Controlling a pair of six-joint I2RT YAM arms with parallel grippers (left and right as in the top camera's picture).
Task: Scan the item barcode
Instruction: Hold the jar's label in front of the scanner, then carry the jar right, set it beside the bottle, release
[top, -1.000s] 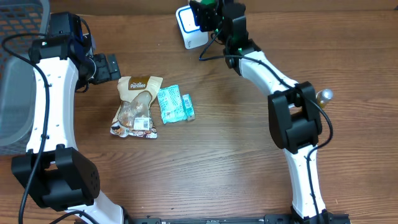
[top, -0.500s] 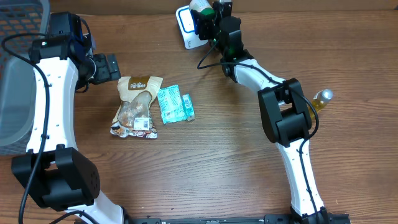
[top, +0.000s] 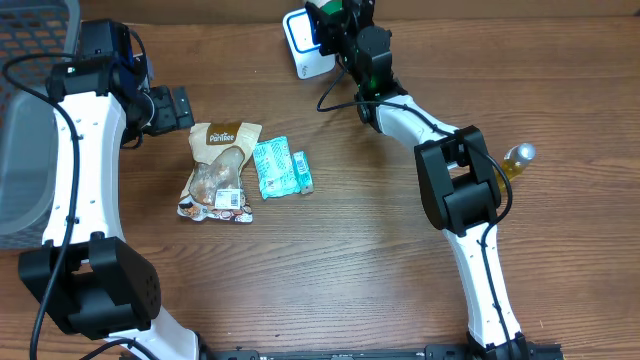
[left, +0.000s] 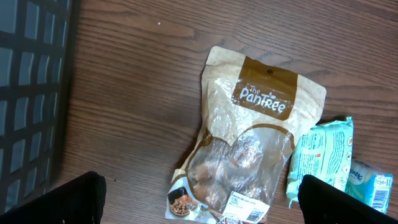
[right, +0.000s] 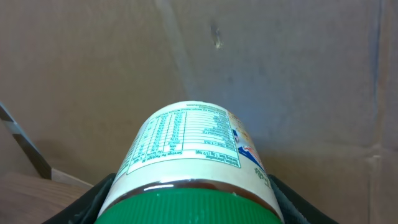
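My right gripper is shut on a jar with a green lid and a white nutrition label. It holds the jar right over the white and blue scanner at the table's far edge. In the right wrist view the black fingers press both sides of the jar just below the lid, and no barcode shows there. My left gripper stands open above the top of a brown Pantree snack bag, its fingertips wide apart with nothing between them.
A teal packet and a small pale packet lie right of the bag. A dark wire basket stands at the left edge. A small bottle lies at the right, by the right arm.
The right arm's elbow has shifted a little left and its wrist has turned the jar at the scanner. The left arm and the packets have not moved.
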